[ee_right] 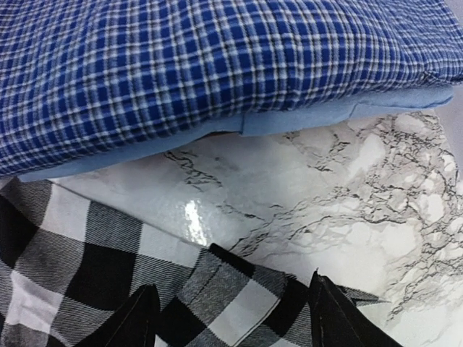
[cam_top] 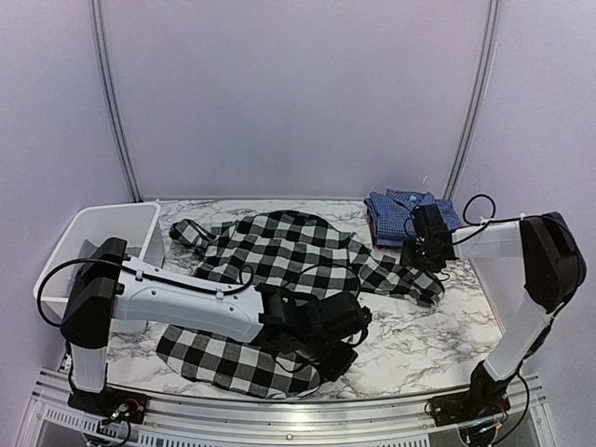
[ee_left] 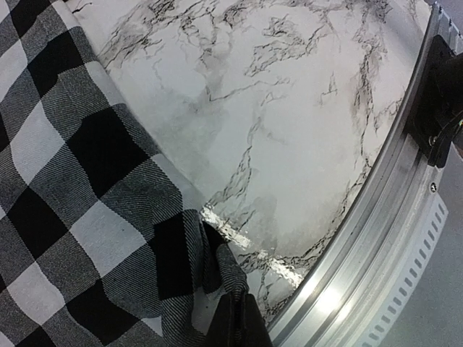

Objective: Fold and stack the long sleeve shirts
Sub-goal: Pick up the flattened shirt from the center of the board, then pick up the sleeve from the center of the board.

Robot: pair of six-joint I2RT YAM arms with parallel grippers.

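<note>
— Pinching the hem of the black-and-white buffalo-check cloth shirt (cam_top: 279, 251) spread on the surface (cam_top: 419, 335), the left end effector (ee_left: 235, 307) is clamped; lift slowly.
— And the right end effector (ee_right: 231, 318) gapes around its sleeve, beside the blue fine-checked shirt (cam_top: 400, 209); close first.

A white marble-patterned table (cam_top: 447, 345) is shown with a large black-and-white buffalo-check shirt (cam_top: 279, 251) spread rumpled across its middle. One sleeve is stretched toward the right, and the hem is laid close to the near edge. A blue fine-checked shirt (cam_top: 396, 212) is set folded at the far right corner, just beside that sleeve, with bare marble left between them. A white plastic bin (cam_top: 60, 256) is placed at the left end. The near edge is bordered by a metal rail (cam_top: 279, 421).
</note>
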